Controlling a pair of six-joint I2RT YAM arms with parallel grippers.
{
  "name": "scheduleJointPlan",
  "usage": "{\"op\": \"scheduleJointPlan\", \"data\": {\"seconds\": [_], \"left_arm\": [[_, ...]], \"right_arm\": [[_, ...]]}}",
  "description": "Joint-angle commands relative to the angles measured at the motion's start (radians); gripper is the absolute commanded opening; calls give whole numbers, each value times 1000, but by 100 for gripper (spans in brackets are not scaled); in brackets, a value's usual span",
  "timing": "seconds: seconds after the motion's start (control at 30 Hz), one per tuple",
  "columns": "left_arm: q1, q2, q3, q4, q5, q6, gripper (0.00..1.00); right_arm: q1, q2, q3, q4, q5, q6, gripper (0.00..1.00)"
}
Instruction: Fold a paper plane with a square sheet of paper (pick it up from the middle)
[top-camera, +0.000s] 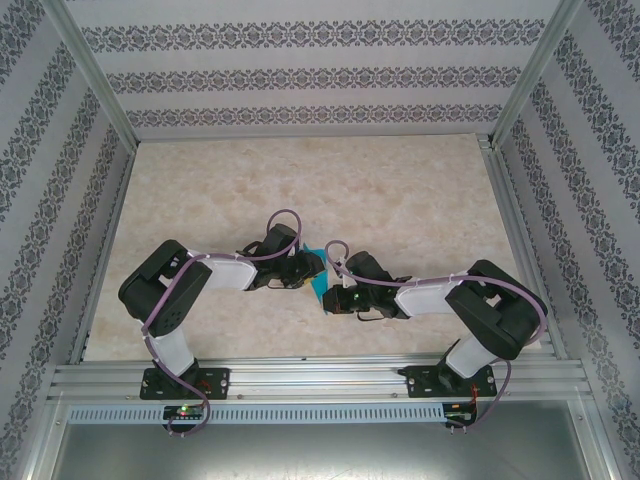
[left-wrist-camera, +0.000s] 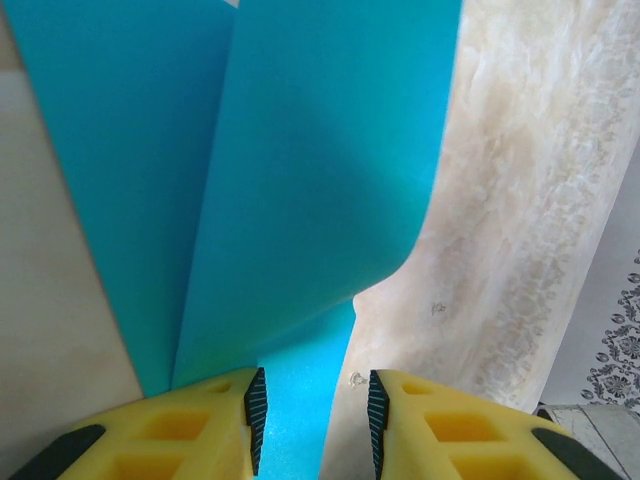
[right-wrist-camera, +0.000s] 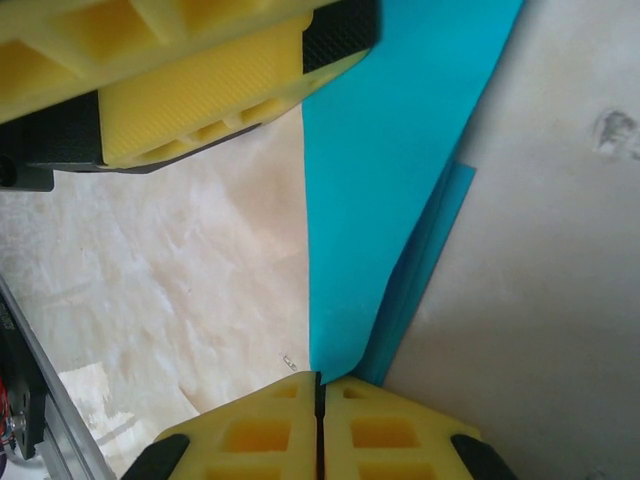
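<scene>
The teal-blue square sheet of paper (top-camera: 318, 270) is held between the two grippers at the table's middle. It is bent into two layers along a fold (left-wrist-camera: 300, 180). My right gripper (right-wrist-camera: 320, 385) is shut on the sheet's lower tip (right-wrist-camera: 390, 180), which runs into the seam between its yellow fingers. My left gripper (left-wrist-camera: 317, 410) stands open. A strip of the paper passes between its pads close to the left one, with bare table showing by the right pad. The left gripper's fingers (right-wrist-camera: 200, 90) lie across the top of the right wrist view. A paper plane is out of view.
The marbled tabletop (top-camera: 300, 180) stretches far behind the arms. Aluminium rails (top-camera: 300, 380) run along the near edge, and posts (top-camera: 510, 200) line the sides. Patterned walls (top-camera: 300, 70) enclose the cell. The two grippers (top-camera: 305, 268) (top-camera: 335, 292) sit close together.
</scene>
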Motion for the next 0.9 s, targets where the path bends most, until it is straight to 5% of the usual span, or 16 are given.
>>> {"op": "scheduleJointPlan", "data": {"seconds": [0.0, 0.37, 0.87], "left_arm": [[-8, -5, -16, -97, -40, -3, 37], [-8, -9, -10, -109, -41, 7, 37], [-8, -7, -6, -113, -37, 9, 36]], "right_arm": [[17, 37, -34, -73, 0, 12, 11], [-49, -91, 20, -76, 27, 119, 24], [-56, 43, 25, 29, -54, 169, 12]]}}
